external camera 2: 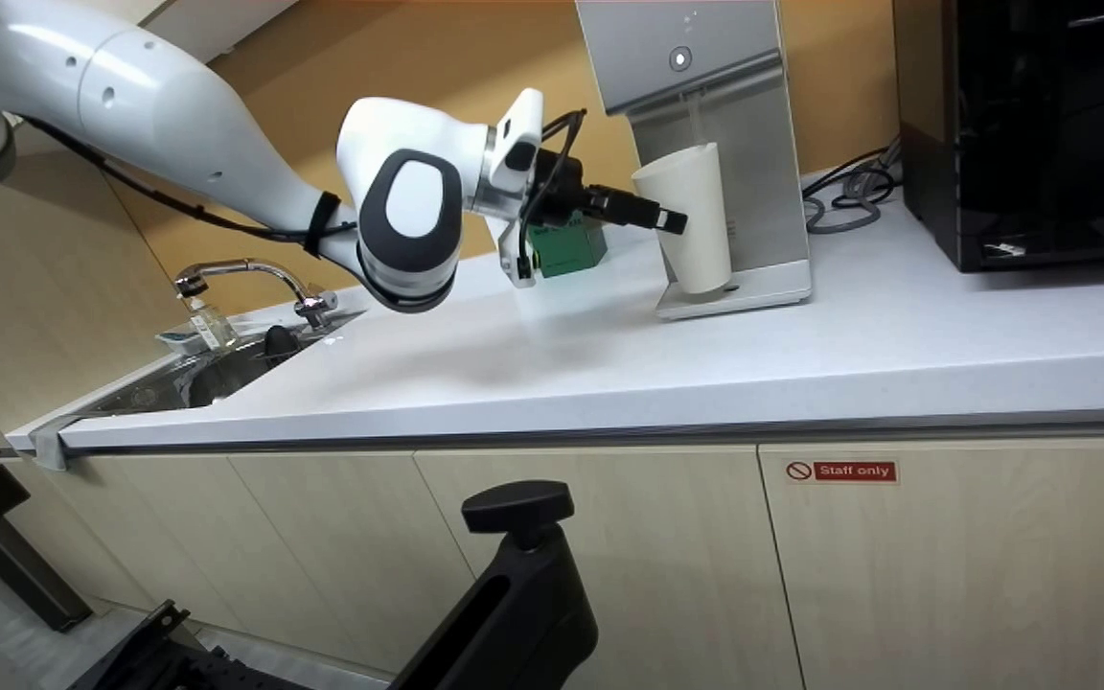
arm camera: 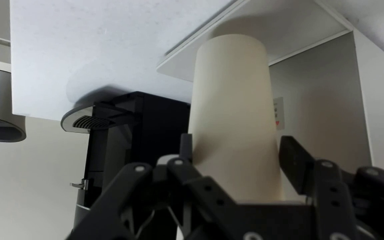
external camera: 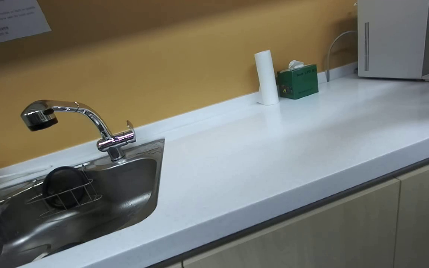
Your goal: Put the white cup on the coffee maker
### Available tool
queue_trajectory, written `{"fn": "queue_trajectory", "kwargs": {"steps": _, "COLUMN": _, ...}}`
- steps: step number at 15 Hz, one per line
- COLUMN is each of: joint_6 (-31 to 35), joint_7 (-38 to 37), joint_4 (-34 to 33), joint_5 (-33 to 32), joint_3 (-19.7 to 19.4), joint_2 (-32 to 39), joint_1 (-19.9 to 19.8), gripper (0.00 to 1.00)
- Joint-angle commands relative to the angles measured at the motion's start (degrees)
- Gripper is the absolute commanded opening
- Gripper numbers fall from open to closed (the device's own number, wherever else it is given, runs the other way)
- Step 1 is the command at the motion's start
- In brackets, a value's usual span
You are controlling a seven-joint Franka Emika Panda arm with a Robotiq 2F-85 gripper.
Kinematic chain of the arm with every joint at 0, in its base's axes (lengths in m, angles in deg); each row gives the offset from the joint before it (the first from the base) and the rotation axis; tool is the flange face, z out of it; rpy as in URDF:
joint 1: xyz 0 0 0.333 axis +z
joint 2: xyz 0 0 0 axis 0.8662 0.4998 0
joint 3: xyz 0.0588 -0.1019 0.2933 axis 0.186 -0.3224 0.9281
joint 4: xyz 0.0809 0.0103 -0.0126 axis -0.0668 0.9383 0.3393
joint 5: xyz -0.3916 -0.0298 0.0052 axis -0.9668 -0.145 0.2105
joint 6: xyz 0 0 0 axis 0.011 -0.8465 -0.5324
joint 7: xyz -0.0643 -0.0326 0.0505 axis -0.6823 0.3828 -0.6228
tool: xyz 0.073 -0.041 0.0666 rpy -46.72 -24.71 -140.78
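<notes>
presently, the white cup (external camera 2: 691, 220) is located at the front of the coffee maker (external camera 2: 763, 192), over its base plate (external camera 2: 772, 285), wide end up and in line with the machine's upright edges; whether its foot touches the plate cannot be told. the gripper (arm camera: 236, 151) holds the cup: in the wrist view its fingers (arm camera: 186, 146) bear on both sides of the wall. the arm (external camera 2: 408, 192) reaches in from the left, above the counter (external camera 2: 859, 326). left of the coffee maker, near the far wall (external camera: 184, 74): a green box (external camera: 299, 82), and just left of that an upright white cylinder (external camera: 267, 77). further left, well apart: a steel sink (external camera: 132, 186), chrome faucet (external camera: 96, 121) at its far side, black round item (external camera: 63, 188) inside. right of the coffee maker: a black appliance (external camera 2: 1050, 144), with cables (external camera 2: 859, 206) between the two. on a near cupboard door (external camera 2: 974, 575), a red notice (external camera 2: 844, 471) reads "staff only".
</notes>
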Motion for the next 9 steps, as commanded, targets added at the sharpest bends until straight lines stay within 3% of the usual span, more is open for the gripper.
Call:
{"fn": "queue_trajectory", "kwargs": {"steps": 1, "joint_6": -0.6, "joint_7": -0.3, "joint_4": -0.6, "joint_5": 0.4, "joint_3": 0.0, "joint_2": -1.2, "joint_1": 0.0, "gripper": 0.42}}
{"fn": "queue_trajectory", "kwargs": {"steps": 9, "joint_6": -0.3, "joint_7": -1.0, "joint_4": -1.9, "joint_5": 1.1, "joint_3": 1.3, "joint_2": -3.3, "joint_1": -0.9, "gripper": 0.42}}
